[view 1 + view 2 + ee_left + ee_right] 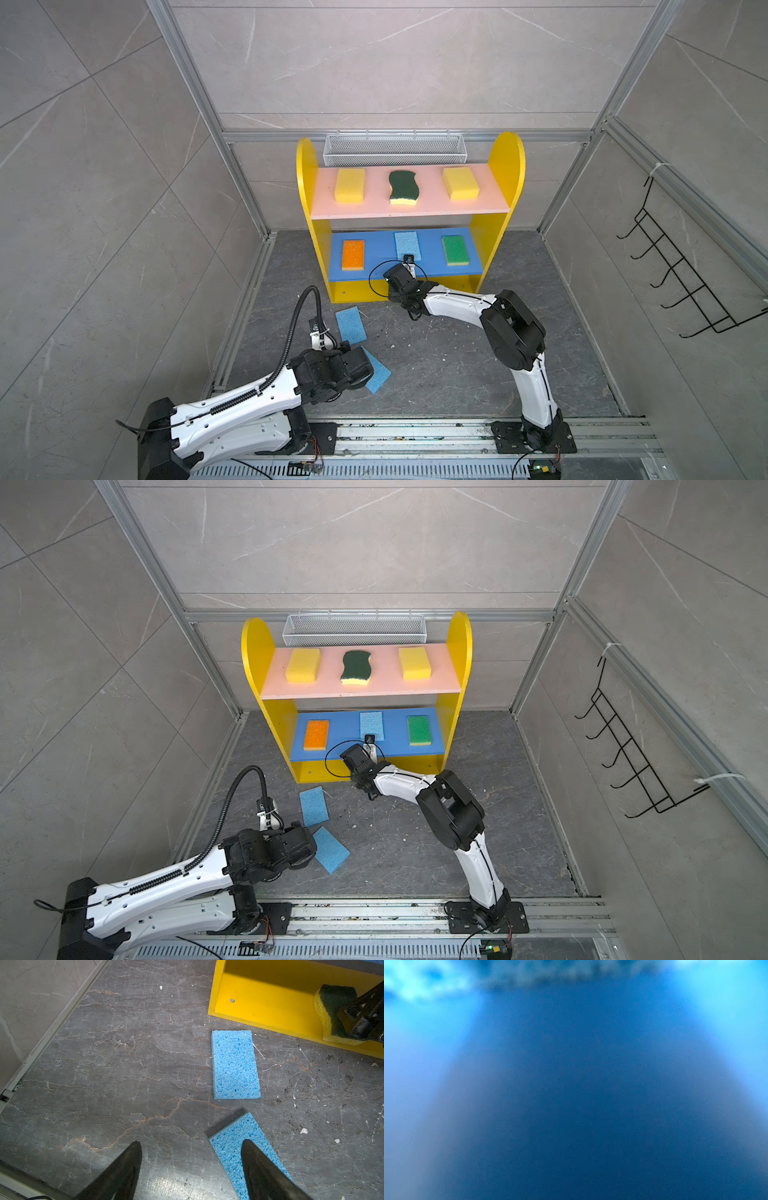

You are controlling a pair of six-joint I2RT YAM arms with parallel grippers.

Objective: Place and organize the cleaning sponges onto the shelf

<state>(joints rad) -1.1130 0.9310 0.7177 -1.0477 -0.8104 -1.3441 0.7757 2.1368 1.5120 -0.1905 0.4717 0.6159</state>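
Left claw (pixel 191 1142) is wide open with nothing between its fingers (pixel 266 1172); you only get that from the left wrist view, because in both top views the wrist sits over it; one finger hangs over the near blue sponge (pixel 228 1153), touching or not I can't tell; the far blue sponge (pixel 235 1065) lies flat on the floor (pixel 124 1064) just ahead of the claw, clear of it.

Same view is also the only one that catches the fingers of the right claw (pixel 359 1016); it's down on the yellow base (pixel 270 995) of the shelf (pixel 505 166), right against the bottom scourer (pixel 330 1009); gripping it or just beside it, can't tell; in both top views the wrist and the blue board (pixel 432 268) cover fingers and scourer. Right wrist view is just blue blur.

Top views give the rest: on the blue board above the right claw, an orange sponge (pixel 353 254), a pale blue sponge (pixel 407 244) closest to it, a green sponge (pixel 455 250); higher up on the pink board (pixel 415 208), a yellow sponge (pixel 350 185), the top scourer (pixel 402 188), a second yellow sponge (pixel 460 183).
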